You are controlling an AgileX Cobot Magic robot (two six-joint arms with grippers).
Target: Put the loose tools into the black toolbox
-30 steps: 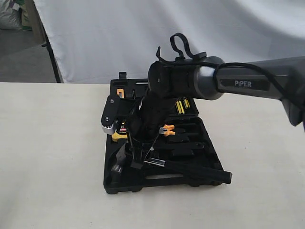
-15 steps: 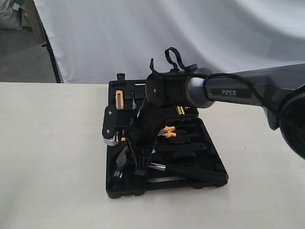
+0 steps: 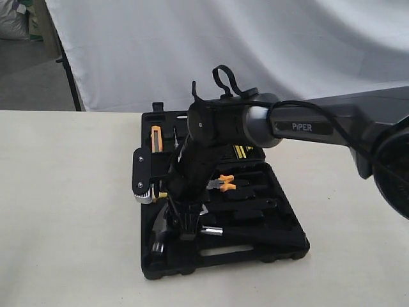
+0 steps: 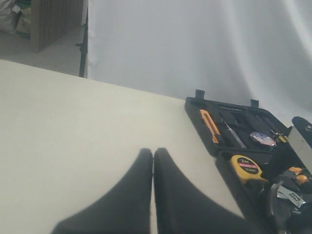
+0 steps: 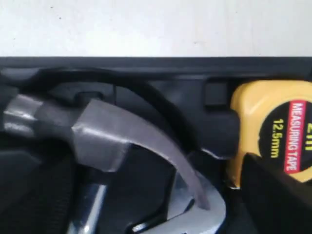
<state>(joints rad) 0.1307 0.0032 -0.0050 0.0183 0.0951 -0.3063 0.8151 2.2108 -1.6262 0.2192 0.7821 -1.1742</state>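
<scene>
- My right hand (image 3: 186, 225) is down inside the toolbox (image 3: 223, 262), its tips at the neck of the hammer (image 3: 255, 235), just behind the steel head. It is not clamped on the neck but parted around it, though my own arm hides the tips from outside.
- My left hand (image 4: 153, 157) hangs over the bare surface (image 3: 64, 211) toward the left edge. Its two halves are pressed together with nothing between them.
- The toolbox lies open mid-surface, with the lid half toward the far edge and the tray half toward the near edge.
- The hammer lies along the near side of the tray half, head toward the left edge and shaft toward the right edge. I judge it in its bed or nearly so, but cannot say it is fully seated.
- The tape roll (image 4: 262, 139) sits in the lid half, so I count that one done.
- I cannot pick out the wrench for sure. A bright metal piece under the claw in my right wrist view may be it.
- I see no tool lying on the surface outside the toolbox, so the job looks close to finished.
- The tape measure (image 5: 273, 131) and pliers (image 3: 225, 181) sit in the tray half and are not mine to move.
</scene>
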